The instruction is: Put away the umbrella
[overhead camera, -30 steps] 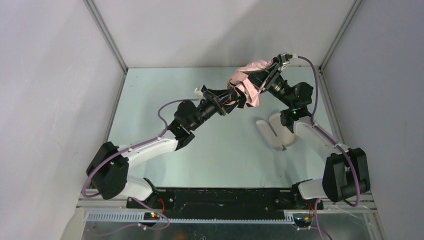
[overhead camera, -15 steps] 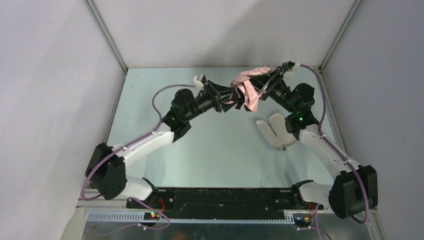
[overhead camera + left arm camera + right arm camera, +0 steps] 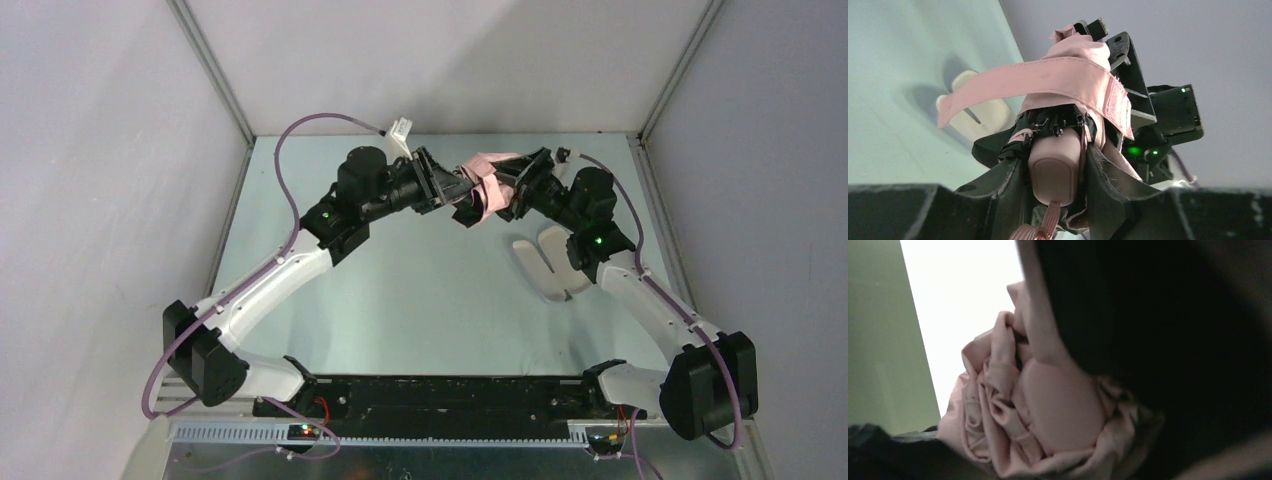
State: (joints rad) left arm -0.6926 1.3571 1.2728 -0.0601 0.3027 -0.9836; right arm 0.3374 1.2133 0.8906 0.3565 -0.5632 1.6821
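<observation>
Overlap hides much from above: the umbrella (image 3: 487,178) hangs over the table's (image 3: 420,290) far side between both arms, and I cannot tell whether the right gripper (image 3: 515,188) grips it. A smooth cream case (image 3: 545,262) lies on the table. My left wrist camera shows the left gripper (image 3: 1055,168) clenched on the rounded pink handle (image 3: 1054,172), a flat fabric strap (image 3: 1048,82) looping off. Right wrist: blurred, crumpled pink folds, half blocked by darkness.

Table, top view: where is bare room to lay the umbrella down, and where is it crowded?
Bare: the table middle, between the left arm, the open case and the black rail. Crowded: the far edge, where the left tool and right tool meet at the umbrella.
</observation>
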